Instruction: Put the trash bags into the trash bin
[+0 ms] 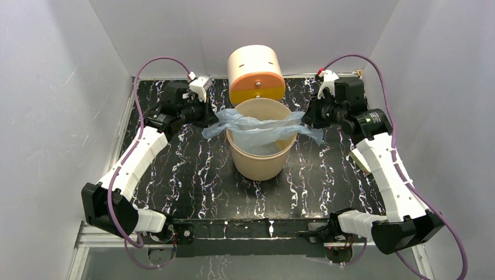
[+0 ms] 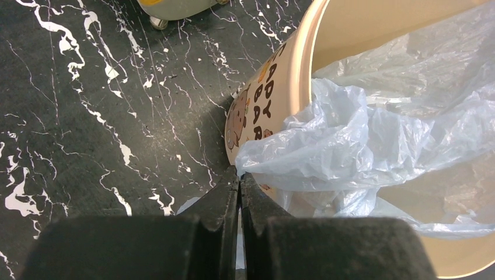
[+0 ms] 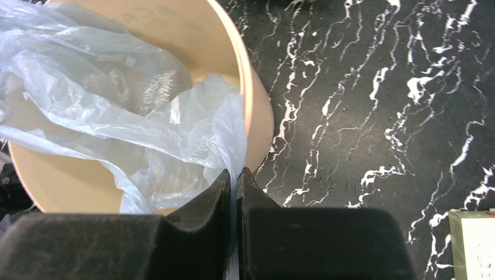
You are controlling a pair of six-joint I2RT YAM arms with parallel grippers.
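The beige trash bin [image 1: 260, 162] stands upright mid-table. The pale-blue trash bag [image 1: 257, 126] lies stretched across its mouth, sagging inside, with both ends hanging over the rim. My left gripper [image 1: 209, 118] is shut on the bag's left end just outside the bin's left rim. In the left wrist view the film [image 2: 350, 140] runs from the closed gripper [image 2: 240, 175] over the bin's rim [image 2: 303, 76]. My right gripper [image 1: 303, 121] is shut on the right end. In the right wrist view the film [image 3: 146, 116] passes between the closed gripper [image 3: 234, 174], beside the bin's wall [image 3: 261, 116].
A cream cylinder with an orange-yellow front [image 1: 255, 74] lies right behind the bin. A small pale box [image 3: 473, 242] sits on the marble table at the right, near my right arm. White walls enclose the table on three sides.
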